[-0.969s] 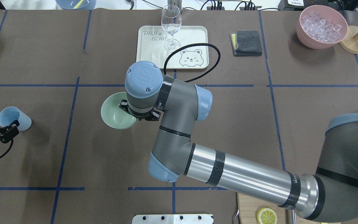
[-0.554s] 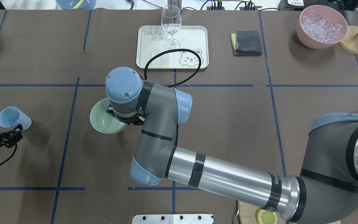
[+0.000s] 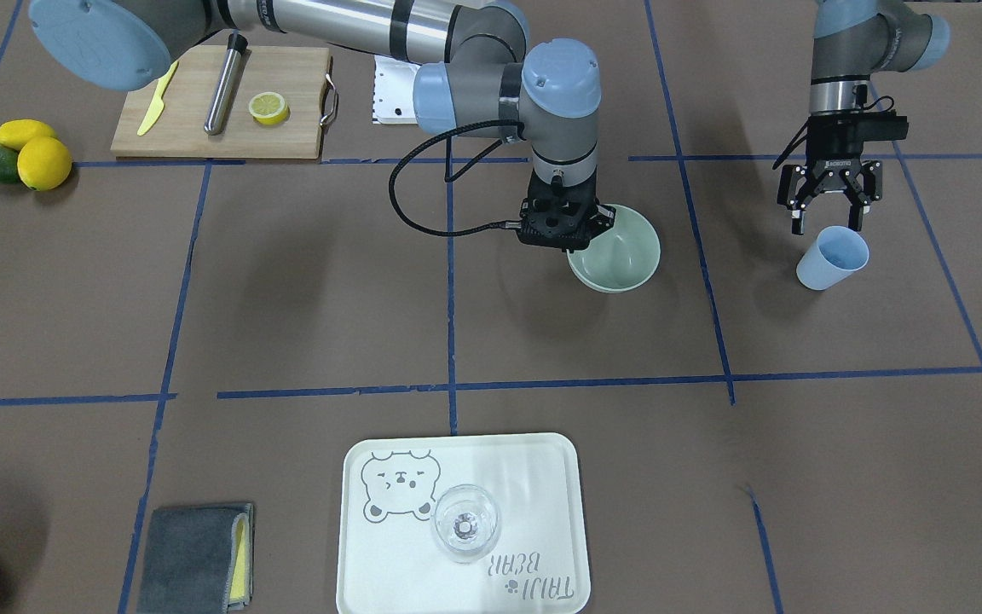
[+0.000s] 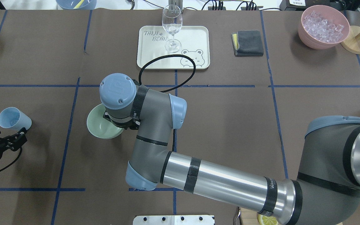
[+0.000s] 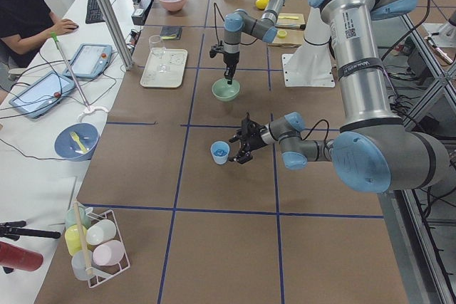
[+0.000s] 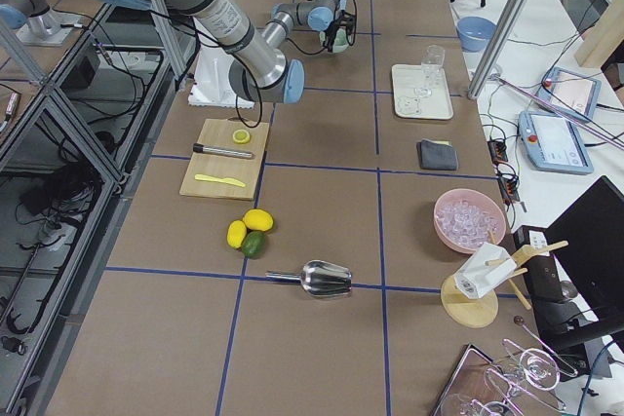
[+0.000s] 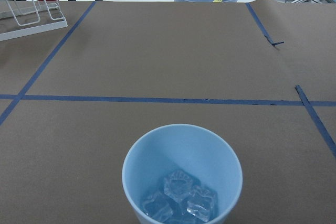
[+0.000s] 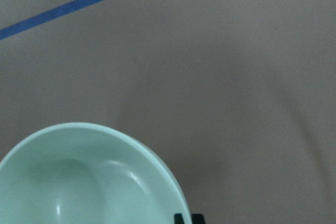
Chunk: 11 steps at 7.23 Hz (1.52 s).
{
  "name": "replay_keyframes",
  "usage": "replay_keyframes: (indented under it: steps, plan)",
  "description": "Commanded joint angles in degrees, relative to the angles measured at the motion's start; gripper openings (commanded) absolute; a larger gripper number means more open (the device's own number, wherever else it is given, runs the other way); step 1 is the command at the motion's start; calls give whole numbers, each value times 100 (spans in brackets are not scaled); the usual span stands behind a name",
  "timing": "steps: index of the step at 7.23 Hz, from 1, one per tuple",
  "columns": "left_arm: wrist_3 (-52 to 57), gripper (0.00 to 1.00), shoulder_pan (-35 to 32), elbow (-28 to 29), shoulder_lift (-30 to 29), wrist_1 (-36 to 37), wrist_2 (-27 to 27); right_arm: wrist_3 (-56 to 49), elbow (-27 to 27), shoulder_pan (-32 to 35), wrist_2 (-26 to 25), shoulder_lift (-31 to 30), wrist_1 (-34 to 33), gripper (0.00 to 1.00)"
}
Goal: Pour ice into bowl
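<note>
The right pincer [image 3: 574,241] grips the rim of the round pale mint-green matte bowl [image 3: 627,253], likely positioning it for pouring. The left pincer [image 3: 827,220] hangs released, with the light blue cup [image 3: 832,257] of clear ice cubes [image 7: 181,201] just ahead.

Overhead, the right arm [image 4: 117,93] hides part of the bowl [image 4: 97,125].

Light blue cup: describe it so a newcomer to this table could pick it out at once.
On the brown table with blue tape lines, look toward the robot's left end, beyond the pale green bowl that the right gripper holds. The light blue cup stands there, just ahead of the open left gripper. Unlike the wider, empty bowl, it is narrow, tapered and holds clear ice cubes.
</note>
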Motion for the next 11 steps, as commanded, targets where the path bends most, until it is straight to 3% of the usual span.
replay_keyframes:
  steps: [1,5,7,9,11]
  plan:
    - [-1,100,-4,329,-267,-16,129,139,4,-35,-114,8,24,100]
    - [-1,100,-5,435,-312,-25,525,193,171,-26,-168,105,-20,100]
    - [-1,100,-5,821,-618,-77,534,141,267,43,-168,96,-177,100]
    - [16,99,-5,919,-620,-297,534,-726,802,280,-176,62,-1430,100]
    - [43,98,-83,919,-611,-306,543,-817,988,465,-159,-245,-1461,100]
